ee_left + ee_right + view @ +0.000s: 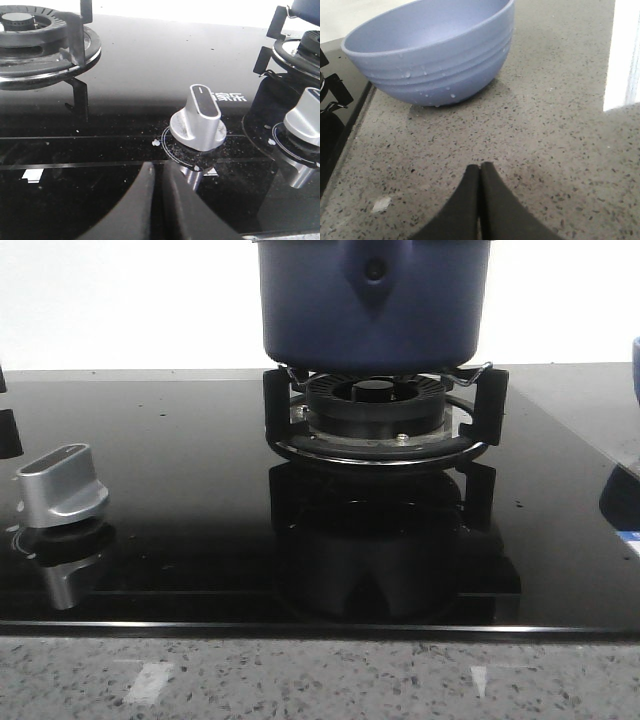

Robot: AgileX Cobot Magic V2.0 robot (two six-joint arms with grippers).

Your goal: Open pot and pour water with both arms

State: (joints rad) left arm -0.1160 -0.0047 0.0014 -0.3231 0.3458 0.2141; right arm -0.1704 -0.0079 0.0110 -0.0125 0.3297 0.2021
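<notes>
- Sitting on the burner grate (380, 430) at the far middle of the black glass hob (180, 440) — the pot (372, 305), its top and any lid cropped out of the front view, so lid state not telling.
- Looking dark navy and matte, with a smooth wall curving in at a rounded bottom edge, and a teardrop handle mount (373, 280) with a small round rivet facing the near side.
- Resting closed and empty, fingers pressed together — the left end effector (161, 200), hovering low over the hob just near a silver knob (198, 120), with a second knob (305, 117) further right.
- Lying forward and to the right of that left end effector — the pot, only a sliver of blue showing at the far right of the left wrist view above its grate.
- Resting likewise closed on nothing — the right end effector (480, 195), over the speckled grey tabletop (550, 125), facing a lighter blue bowl (430, 50) beaded with droplets.
- Lying off to the left of the right end effector, past the hob edge — the pot; neither arm touching it.
- Judging the left arm somewhat nearer, though both needing to open before reaching in and up toward the pot's unseen top.
- Showing no long axis, being round — approach probably turning on the handle side.
</notes>
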